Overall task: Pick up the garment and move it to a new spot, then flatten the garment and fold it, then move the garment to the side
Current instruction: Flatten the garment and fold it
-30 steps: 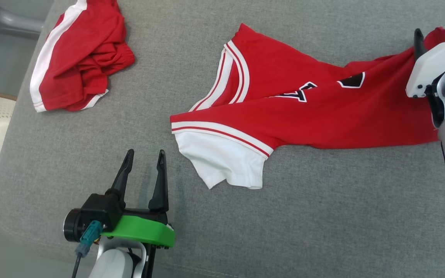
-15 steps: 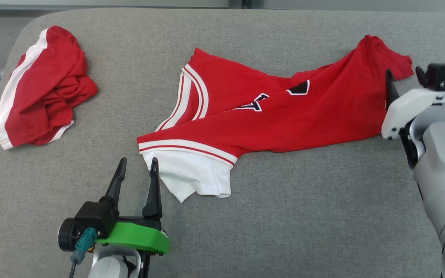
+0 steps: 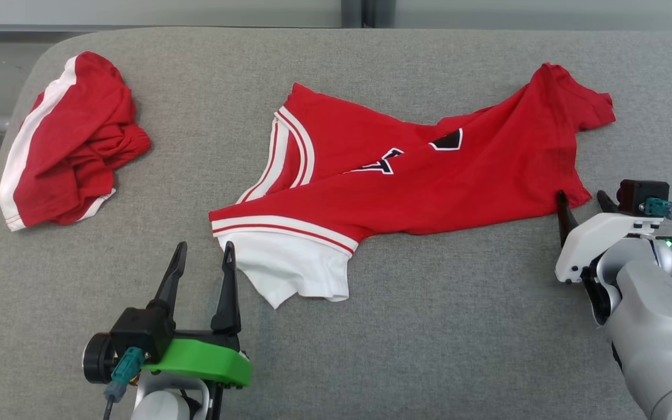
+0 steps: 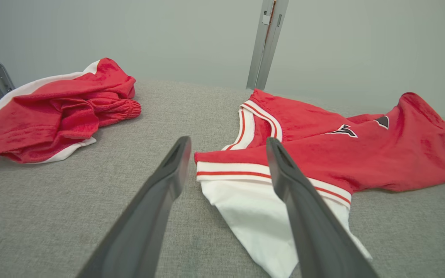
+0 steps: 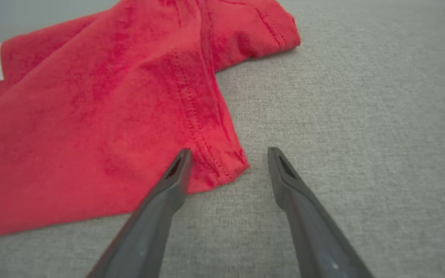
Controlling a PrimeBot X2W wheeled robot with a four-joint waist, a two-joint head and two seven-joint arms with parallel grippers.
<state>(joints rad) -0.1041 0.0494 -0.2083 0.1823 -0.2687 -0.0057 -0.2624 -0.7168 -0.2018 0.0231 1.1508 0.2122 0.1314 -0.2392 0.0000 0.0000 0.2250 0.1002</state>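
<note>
Though faint overhead, jersey (image 5: 91,116) stitching (image 5: 197,127) close-up.

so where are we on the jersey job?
Placement looks done: the jersey lies free on the grey cushion. In hand is flattening: it is twisted across the chest, with the open left claw by the white sleeve and the open right claw at the hem corner. Folding and moving aside remain.

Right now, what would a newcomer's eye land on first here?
The red jersey lies rumpled across the middle of the grey cushion, its white sleeve nearest the robot. A crumpled red-and-white garment sits at the far left. The left gripper stands open beside the sleeve, the right gripper open at the jersey's hem corner.
</note>
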